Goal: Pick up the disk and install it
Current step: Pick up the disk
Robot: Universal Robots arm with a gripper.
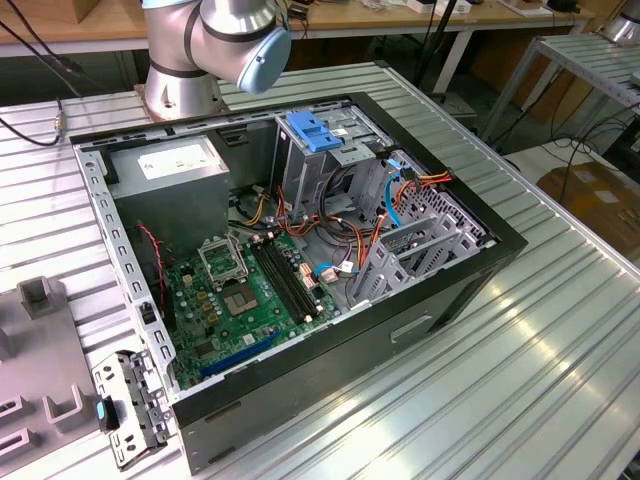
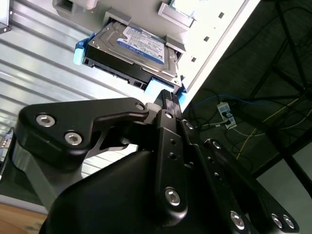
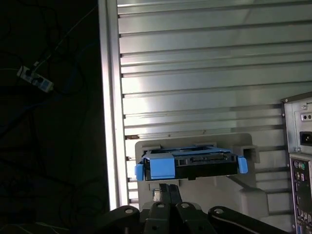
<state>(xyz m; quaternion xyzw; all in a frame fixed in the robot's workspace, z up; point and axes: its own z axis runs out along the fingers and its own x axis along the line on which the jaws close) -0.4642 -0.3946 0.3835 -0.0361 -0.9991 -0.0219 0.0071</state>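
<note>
The flat silver-grey metal disk [image 2: 139, 46], framed by its light blue carrier, lies in a pale grey moulded cradle [image 3: 146, 146] near the edge of the ribbed aluminium worktop [image 3: 195, 73]. The black tool [image 3: 168, 186] hangs just short of it, closed and empty. A sound grasp likely needs square, centred alignment. Cradle walls flank the disk, and the open black computer case [image 1: 330, 260] stands nearby.

One disk [image 2: 131, 48]; one open computer case [image 1: 500, 247]; one power supply box [image 1: 168, 165]; one claw [image 2: 168, 97].

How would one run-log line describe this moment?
disk: resting in grey holder | end effector: near blue rail
</note>
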